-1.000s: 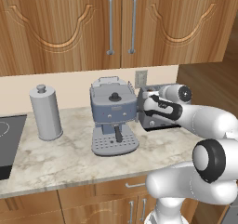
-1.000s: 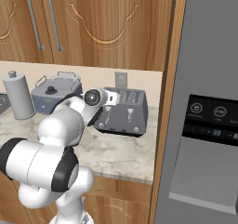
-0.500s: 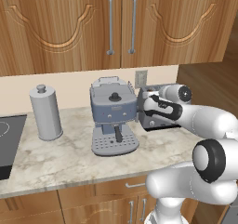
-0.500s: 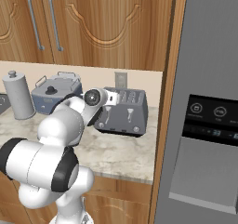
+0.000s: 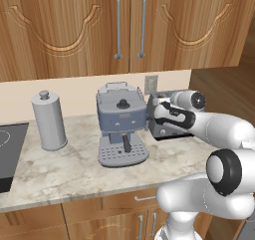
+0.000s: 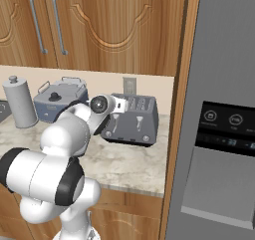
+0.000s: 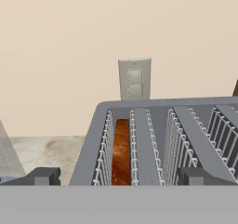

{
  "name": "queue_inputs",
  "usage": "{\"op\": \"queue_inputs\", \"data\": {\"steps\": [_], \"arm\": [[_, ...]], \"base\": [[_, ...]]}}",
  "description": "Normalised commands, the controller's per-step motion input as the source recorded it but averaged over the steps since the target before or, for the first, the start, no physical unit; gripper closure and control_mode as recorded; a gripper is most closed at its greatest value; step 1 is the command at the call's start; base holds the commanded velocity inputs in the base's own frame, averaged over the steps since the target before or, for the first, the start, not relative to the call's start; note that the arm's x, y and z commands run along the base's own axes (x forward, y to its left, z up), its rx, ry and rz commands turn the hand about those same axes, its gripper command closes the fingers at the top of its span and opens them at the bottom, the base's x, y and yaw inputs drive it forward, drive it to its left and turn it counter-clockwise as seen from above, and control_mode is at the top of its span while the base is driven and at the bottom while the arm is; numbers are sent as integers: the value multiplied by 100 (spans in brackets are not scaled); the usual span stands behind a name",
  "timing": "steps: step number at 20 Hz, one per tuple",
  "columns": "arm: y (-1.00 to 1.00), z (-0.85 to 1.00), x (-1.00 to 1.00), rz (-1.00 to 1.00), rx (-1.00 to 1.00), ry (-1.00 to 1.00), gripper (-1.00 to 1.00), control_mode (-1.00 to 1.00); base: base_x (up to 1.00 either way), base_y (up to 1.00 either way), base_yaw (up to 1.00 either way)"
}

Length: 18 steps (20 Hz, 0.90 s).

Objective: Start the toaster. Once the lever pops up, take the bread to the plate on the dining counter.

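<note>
Left base view: the toaster (image 5: pixel 172 127) stands at the counter's (image 5: pixel 60 169) back edge, right of the espresso machine (image 5: pixel 121 124), mostly hidden behind the gripper (image 5: pixel 155 115).

Right base view: its long side faces forward.

Hand view: the bread (image 7: pixel 121 151) stands edge-on in the leftmost slot, running away toward the wall; jaws wide apart.

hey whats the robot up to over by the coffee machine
The white arm has its open gripper hovering at the toaster on the wall counter, just right of the blue-grey espresso machine. A slice of bread sits down in the toaster's left slot. The gripper holds nothing, and the bread has not yet been lifted out.
</note>
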Motion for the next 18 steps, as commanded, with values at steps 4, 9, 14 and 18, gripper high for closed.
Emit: {"op": "queue_inputs", "data": {"steps": [4, 9, 14, 18], "arm": [[0, 0, 0, 0, 0, 0, -100, -100], [0, 0, 0, 0, 0, 0, -100, -100], [0, 0, 0, 0, 0, 0, -100, -100], [0, 0, 0, 0, 0, 0, -100, -100]], "base": [[0, 0, 0], [0, 0, 0], [0, 0, 0], [0, 0, 0]]}}
